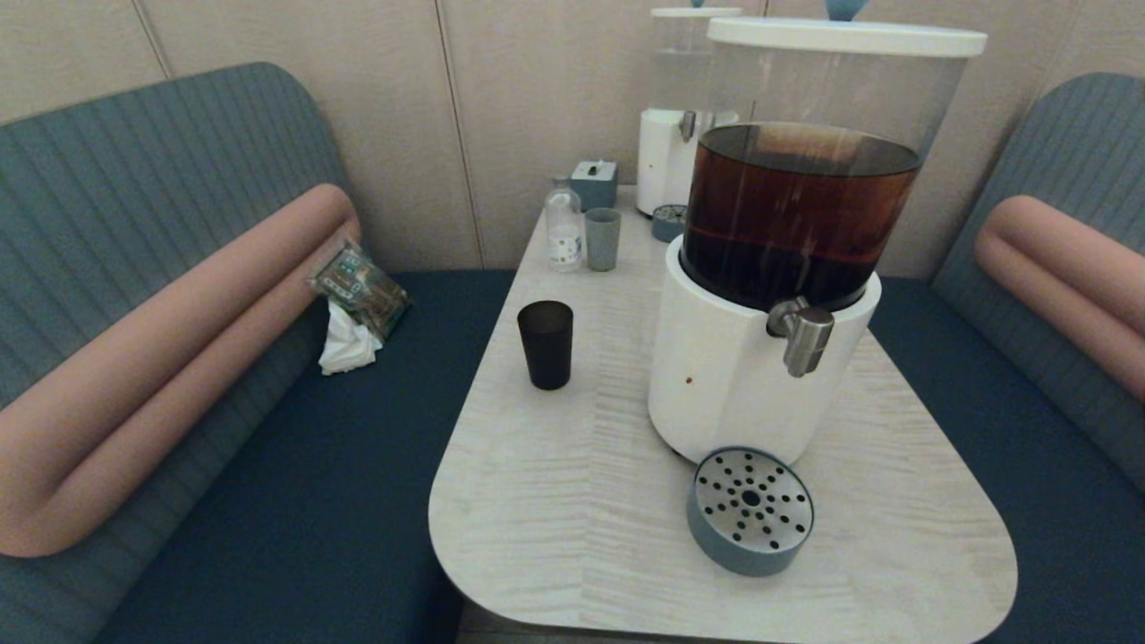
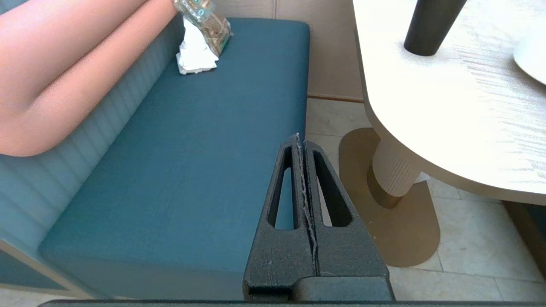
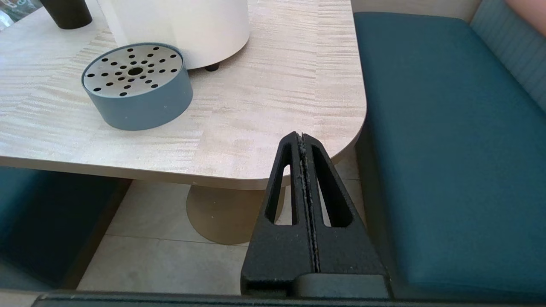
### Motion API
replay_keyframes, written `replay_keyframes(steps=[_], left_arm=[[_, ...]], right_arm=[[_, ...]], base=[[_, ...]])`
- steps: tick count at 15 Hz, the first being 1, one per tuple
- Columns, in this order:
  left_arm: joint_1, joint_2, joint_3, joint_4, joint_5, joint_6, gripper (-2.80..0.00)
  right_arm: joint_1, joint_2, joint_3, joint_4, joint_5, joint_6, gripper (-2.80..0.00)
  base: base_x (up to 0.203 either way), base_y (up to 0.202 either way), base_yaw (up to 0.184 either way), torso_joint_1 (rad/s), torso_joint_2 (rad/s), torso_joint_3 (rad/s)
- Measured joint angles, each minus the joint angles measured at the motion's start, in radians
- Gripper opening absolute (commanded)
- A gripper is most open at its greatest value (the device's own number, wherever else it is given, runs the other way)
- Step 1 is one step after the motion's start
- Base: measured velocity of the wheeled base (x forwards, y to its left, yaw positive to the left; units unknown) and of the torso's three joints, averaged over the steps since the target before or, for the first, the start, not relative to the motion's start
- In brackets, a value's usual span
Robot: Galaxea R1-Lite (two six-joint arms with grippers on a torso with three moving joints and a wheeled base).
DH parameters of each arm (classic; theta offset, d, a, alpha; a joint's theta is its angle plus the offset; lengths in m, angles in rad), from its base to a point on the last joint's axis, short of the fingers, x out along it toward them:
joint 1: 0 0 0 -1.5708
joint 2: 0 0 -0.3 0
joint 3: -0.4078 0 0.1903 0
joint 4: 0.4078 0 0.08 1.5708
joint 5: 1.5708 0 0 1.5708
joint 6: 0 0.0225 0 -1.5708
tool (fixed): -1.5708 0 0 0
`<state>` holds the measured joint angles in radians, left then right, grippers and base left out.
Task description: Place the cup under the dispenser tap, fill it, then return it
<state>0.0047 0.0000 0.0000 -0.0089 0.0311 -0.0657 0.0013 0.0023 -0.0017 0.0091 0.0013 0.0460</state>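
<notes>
Pale wood-grain table [image 1: 555,537] stands between two teal benches. Nearest, below its edge, the left gripper [image 2: 300,143] and right gripper [image 3: 300,138] hang with fingers pressed together, holding nothing. On the near table sits a round drip tray [image 1: 750,510], behind it the dispenser tap [image 1: 802,333] on the white-based dispenser [image 1: 716,385]. Left of the dispenser, apart from it, the cup [image 1: 546,343] stands upright.

Left claw [image 2: 303,147]: fingers pressed together, nothing between them, held low off the table's left edge. Right claw [image 3: 302,143]: fingers likewise pressed together and empty, held low just off the table's near right corner. Neither arm appears in the head view.
</notes>
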Motion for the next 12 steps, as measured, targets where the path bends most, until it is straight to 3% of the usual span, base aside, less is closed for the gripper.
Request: replay_keyframes(steps=[12], left_arm=[[0.000, 0.000, 0.000, 0.001, 0.000, 0.001, -2.80]], right_arm=[[0.000, 0.000, -0.001, 0.001, 0.000, -0.003, -2.80]], base=[[0.000, 0.000, 0.000, 0.000, 0.00, 0.000]])
